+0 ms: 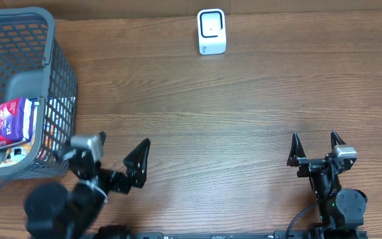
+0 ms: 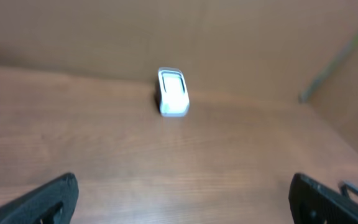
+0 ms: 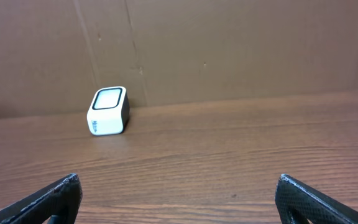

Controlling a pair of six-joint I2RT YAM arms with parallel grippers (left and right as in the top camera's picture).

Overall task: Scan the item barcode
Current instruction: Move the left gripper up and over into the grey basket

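Observation:
A purple and red packet, the item [image 1: 8, 123], lies inside the grey mesh basket [image 1: 62, 93] at the far left; no barcode shows on it. The white scanner [image 1: 211, 32] with its dark window stands at the table's far edge, and also shows in the wrist views as the scanner [image 2: 173, 92] and the scanner [image 3: 109, 111]. My left gripper [image 1: 111, 158] is just right of the basket, open and empty, its fingers [image 2: 48, 199] wide apart over bare wood. My right gripper [image 1: 316, 139] is near the front right, open and empty, pointing toward the back wall.
A second packet [image 1: 15, 154] lies under the purple one in the basket. A brown cardboard wall [image 3: 229, 50] runs behind the table. The wooden tabletop [image 1: 231, 119] stretches between both arms and the scanner.

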